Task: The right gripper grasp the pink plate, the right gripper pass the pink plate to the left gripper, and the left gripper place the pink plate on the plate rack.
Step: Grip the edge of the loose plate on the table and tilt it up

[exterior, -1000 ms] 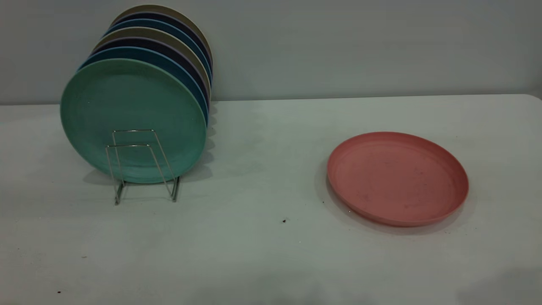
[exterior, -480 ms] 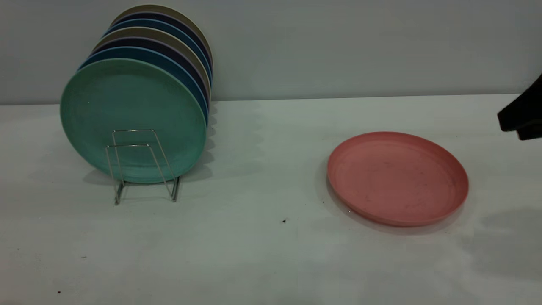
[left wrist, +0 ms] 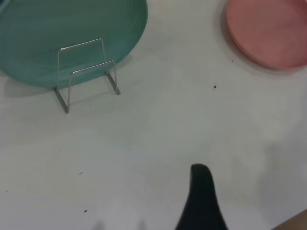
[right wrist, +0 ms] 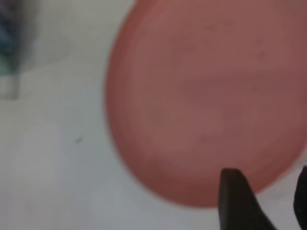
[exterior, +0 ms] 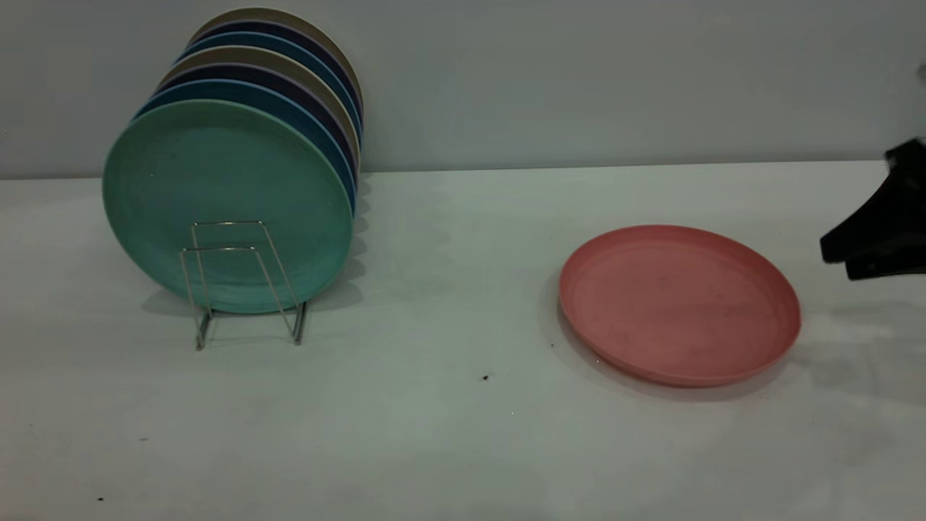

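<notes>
The right claw (exterior: 839, 262) hung just above the white tabletop (exterior: 448, 434) at the right edge of the exterior view, its two tapered fingers (exterior: 864, 235) a little apart, holding nothing. Just beside its tips, not touching them, the pink plate (exterior: 678, 304) lay flat on the tabletop, hollow side up. In the right wrist view one dark finger (right wrist: 237, 201) overlapped the near rim of the pink plate (right wrist: 206, 96), with a second finger at the picture's edge.

Well away from that claw, across the tabletop, stood the plate rack (exterior: 242, 282), its two front wire loops bare. Behind those loops a teal-green plate (exterior: 217, 181) stood on edge, heading a row of blue, dark and tan plates (exterior: 289, 65).

Of the left claw (left wrist: 201, 203) only one dark finger showed in its own wrist view, above bare tabletop, apart from both rack (left wrist: 84, 72) and pink plate (left wrist: 268, 31); whether it stood open I cannot tell.
</notes>
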